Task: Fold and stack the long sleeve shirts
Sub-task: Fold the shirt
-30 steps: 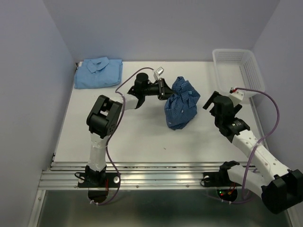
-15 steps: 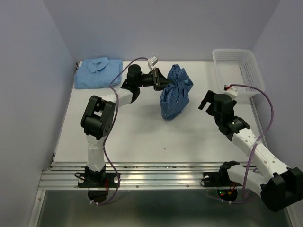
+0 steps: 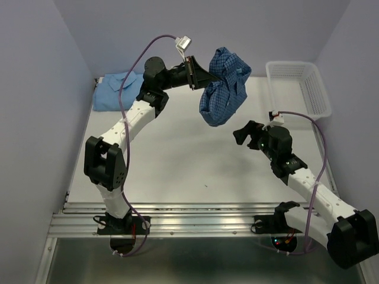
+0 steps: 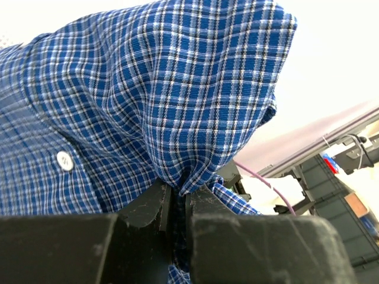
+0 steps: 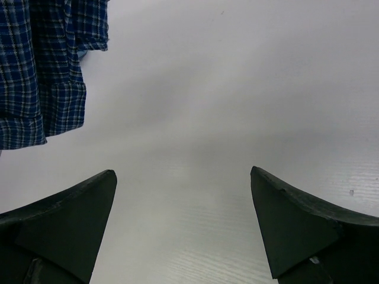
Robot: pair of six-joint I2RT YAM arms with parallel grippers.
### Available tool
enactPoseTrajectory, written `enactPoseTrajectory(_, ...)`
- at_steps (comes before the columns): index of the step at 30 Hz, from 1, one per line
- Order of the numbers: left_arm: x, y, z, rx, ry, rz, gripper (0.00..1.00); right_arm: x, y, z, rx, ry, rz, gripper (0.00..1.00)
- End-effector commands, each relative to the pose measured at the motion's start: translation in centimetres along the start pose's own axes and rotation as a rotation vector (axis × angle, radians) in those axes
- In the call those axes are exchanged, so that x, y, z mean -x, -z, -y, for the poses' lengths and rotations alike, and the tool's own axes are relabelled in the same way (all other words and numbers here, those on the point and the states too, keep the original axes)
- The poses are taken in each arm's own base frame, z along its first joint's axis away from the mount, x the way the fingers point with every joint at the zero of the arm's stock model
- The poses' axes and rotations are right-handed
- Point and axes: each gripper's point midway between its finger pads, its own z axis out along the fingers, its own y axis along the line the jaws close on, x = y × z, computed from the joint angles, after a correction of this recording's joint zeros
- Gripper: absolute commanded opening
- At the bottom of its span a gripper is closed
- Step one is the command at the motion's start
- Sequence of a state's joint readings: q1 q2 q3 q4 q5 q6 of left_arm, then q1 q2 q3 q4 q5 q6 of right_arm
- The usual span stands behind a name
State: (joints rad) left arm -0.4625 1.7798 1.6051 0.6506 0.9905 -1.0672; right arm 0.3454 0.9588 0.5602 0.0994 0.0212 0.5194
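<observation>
The dark blue checked shirt (image 3: 222, 89) hangs bunched in the air above the table's far middle. My left gripper (image 3: 207, 76) is shut on a pinch of its cloth and holds it up. In the left wrist view the checked shirt (image 4: 148, 100) fills the frame above the closed left gripper (image 4: 179, 192). The light sky blue shirt (image 3: 121, 90) lies folded at the far left corner, partly hidden by the left arm. My right gripper (image 3: 241, 135) is open and empty, low over the table right of centre. The right wrist view shows that gripper (image 5: 183, 177) open and the shirt's hanging hem (image 5: 41, 89) at upper left.
A white plastic mesh basket (image 3: 299, 89) stands at the far right of the white table (image 3: 177, 160). The table's front edge runs along a metal rail (image 3: 177, 213). Grey walls close in the left, back and right.
My left arm has lifted the checked shirt off the table, up and toward the back. My right gripper has moved left, toward the table's middle.
</observation>
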Motion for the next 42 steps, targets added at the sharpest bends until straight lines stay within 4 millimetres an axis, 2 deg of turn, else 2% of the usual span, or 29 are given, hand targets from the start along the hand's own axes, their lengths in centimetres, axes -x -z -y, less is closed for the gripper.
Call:
enactPoseTrajectory(1,0.5,0.2,0.0,0.020,-0.020,0.031,0.00,3.3,0.0,-1.2,0.015,-0.057,0.103,1.00)
enactPoseTrajectory(2,-0.1,0.2,-1.1,0.035,0.007,0.024,0.00,4.0,0.4,-1.0,-0.008,-0.063,0.124,1.00)
enactPoseTrajectory(3,-0.4,0.1,-1.6,0.044,0.014,0.023,0.00,3.6,0.7,0.3,-0.078,-0.065,0.104,1.00)
enactPoseTrajectory(5,-0.9,0.0,-2.5,0.067,0.029,0.036,0.00,4.9,1.7,3.3,-0.262,-0.066,0.157,1.00)
enactPoseTrajectory(6,-1.0,-0.2,-2.7,0.073,0.032,0.044,0.00,6.1,3.0,5.0,-0.380,-0.061,0.196,1.00)
enactPoseTrajectory(8,-1.7,-0.7,-3.5,0.084,0.050,0.044,0.00,7.1,4.3,6.1,-0.463,-0.064,0.234,1.00)
enactPoseTrajectory(9,-2.4,-1.6,-3.5,0.082,0.069,0.036,0.00,8.0,5.2,6.3,-0.489,-0.066,0.267,1.00)
enactPoseTrajectory(12,-4.0,-3.7,-4.5,0.071,0.119,0.000,0.00,8.9,6.1,6.1,-0.487,-0.077,0.307,1.00)
enactPoseTrajectory(13,-5.6,-5.0,-5.1,0.066,0.168,-0.033,0.00,9.7,6.8,6.0,-0.488,-0.077,0.336,1.00)
enactPoseTrajectory(15,-6.5,-6.6,-4.4,0.033,0.182,-0.056,0.00,11.2,8.3,6.1,-0.519,-0.070,0.383,1.00)
enactPoseTrajectory(16,-7.3,-7.4,-4.9,0.030,0.198,-0.073,0.00,11.8,9.0,6.2,-0.539,-0.068,0.399,1.00)
enactPoseTrajectory(18,-7.8,-8.8,-3.3,-0.012,0.182,-0.092,0.00,12.6,10.5,6.8,-0.594,-0.062,0.429,1.00)
enactPoseTrajectory(20,-7.9,-9.5,-2.7,-0.028,0.174,-0.097,0.00,13.8,12.0,6.7,-0.601,-0.059,0.470,1.00)
enactPoseTrajectory(21,-7.8,-9.6,-2.9,-0.022,0.153,-0.099,0.00,14.0,12.4,6.8,-0.608,-0.058,0.480,1.00)
enactPoseTrajectory(23,-7.2,-9.5,-4.4,0.106,0.141,-0.084,0.00,14.0,12.9,7.0,-0.615,-0.060,0.491,1.00)
enactPoseTrajectory(24,-7.3,-8.7,-7.8,0.289,0.091,-0.067,0.00,13.8,12.8,7.0,-0.610,-0.058,0.486,1.00)
enactPoseTrajectory(25,-6.9,-8.0,-8.7,0.370,0.051,-0.054,0.00,13.7,12.8,7.0,-0.608,-0.053,0.480,1.00)
enactPoseTrajectory(26,-6.0,-7.2,-8.1,0.419,0.001,-0.032,0.00,13.6,12.6,7.1,-0.612,-0.052,0.474,1.00)
enactPoseTrajectory(27,-5.5,-5.3,-10.1,0.567,-0.047,-0.012,0.00,13.3,12.4,7.2,-0.617,-0.046,0.463,1.00)
enactPoseTrajectory(28,-5.0,-4.0,-10.7,0.642,-0.073,0.006,0.00,13.2,12.3,7.2,-0.620,-0.042,0.456,1.00)
enactPoseTrajectory(29,-4.0,-2.5,-10.0,0.702,-0.112,0.038,0.00,13.0,12.0,7.3,-0.624,-0.037,0.446,1.00)
enactPoseTrajectory(30,-3.3,-1.0,-10.4,0.787,-0.140,0.063,0.00,13.0,11.9,7.3,-0.624,-0.035,0.441,1.00)
enactPoseTrajectory(31,-2.2,2.0,-11.1,0.952,-0.188,0.104,0.00,12.7,11.6,7.2,-0.619,-0.031,0.428,1.00)
enactPoseTrajectory(33,-1.3,5.4,-11.7,1.119,-0.233,0.146,0.00,12.6,11.3,7.2,-0.619,-0.027,0.418,1.00)
enactPoseTrajectory(34,-0.9,8.0,-12.3,1.250,-0.259,0.166,0.00,12.3,11.0,7.3,-0.622,-0.022,0.404,1.00)
enactPoseTrajectory(36,0.3,11.2,-12.0,1.392,-0.302,0.215,0.00,12.0,10.5,7.4,-0.622,-0.014,0.385,1.00)
enactPoseTrajectory(39,0.4,12.9,-12.5,1.487,-0.360,0.180,0.00,11.8,10.1,7.2,-0.614,-0.003,0.366,1.00)
enactPoseTrajectory(40,-0.5,13.6,-14.0,1.546,-0.363,0.127,0.00,11.6,9.9,7.1,-0.608,0.002,0.356,1.00)
enactPoseTrajectory(42,-1.0,13.7,-15.6,1.593,-0.372,0.074,0.00,11.4,9.7,7.2,-0.608,0.008,0.347,1.00)
